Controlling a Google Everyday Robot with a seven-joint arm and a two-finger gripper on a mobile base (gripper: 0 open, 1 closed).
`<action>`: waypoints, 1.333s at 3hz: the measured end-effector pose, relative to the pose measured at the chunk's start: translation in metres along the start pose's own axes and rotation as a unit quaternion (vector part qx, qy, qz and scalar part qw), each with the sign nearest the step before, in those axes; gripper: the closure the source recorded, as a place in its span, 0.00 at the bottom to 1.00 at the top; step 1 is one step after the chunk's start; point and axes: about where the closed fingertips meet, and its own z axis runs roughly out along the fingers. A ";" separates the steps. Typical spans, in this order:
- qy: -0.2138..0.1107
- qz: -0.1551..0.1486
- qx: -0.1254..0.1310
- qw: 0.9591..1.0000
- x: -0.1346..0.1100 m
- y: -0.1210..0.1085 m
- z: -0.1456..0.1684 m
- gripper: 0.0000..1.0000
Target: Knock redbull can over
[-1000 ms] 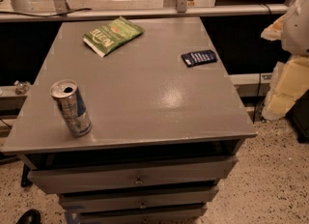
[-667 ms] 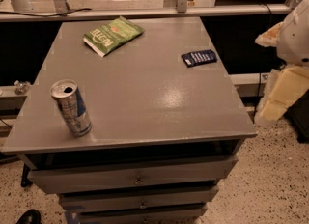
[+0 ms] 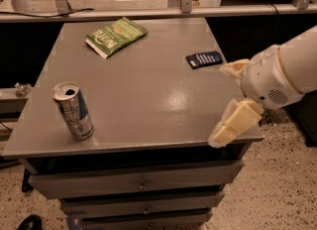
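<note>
The grey table (image 3: 148,90) had its middle open. I saw the redbull can (image 3: 74,111) upright near the table's front left edge; my gripper (image 3: 220,104) hung over the table's front right edge, fingers spread apart, holding nothing.

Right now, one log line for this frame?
phase: pre-contact | slim silver-blue aluminium can: upright, front-left | end effector: open, at grey table right edge, apart from can
</note>
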 end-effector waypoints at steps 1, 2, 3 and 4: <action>-0.097 0.030 -0.022 0.995 -0.029 0.012 0.046 0.00; -0.187 0.058 -0.042 0.980 -0.065 0.029 0.083 0.00; -0.271 0.077 -0.067 0.957 -0.120 0.052 0.104 0.00; -0.299 0.081 -0.084 0.947 -0.150 0.064 0.101 0.00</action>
